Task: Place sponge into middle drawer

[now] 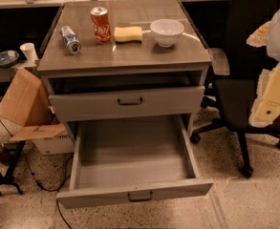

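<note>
Sponge (128,34) is not yet picked up, so the task stands at its first step: reach and grasp.

Nearest, at the right of the view, the pale end effector (272,95) hangs in front of a black office chair (254,56). It is well apart from the tabletop (130,55), out past its right edge. It carries nothing and is wide open.

Below the front edge, the middle drawer (96,195) is pulled far out, and its grey floor shows nothing inside. Above it, the upper drawer (82,104) stands out only a little.

On the tabletop, a silver can (70,39) lies on its side near the left edge. A red can (100,24) stands upright in the front half. The sponge lies flat just beside this can, between it and the white bowl (166,31), which sits toward the right edge, in the front half.

In my judgement, the next move needs the arm to travel across to the front half of the tabletop. It should come down on the sponge from above without knocking the red can or the bowl, because both are close. After that, the open drawer below is ready to receive it.

The red can has white script and the silver can has blue marks, but I cannot read either.
</note>
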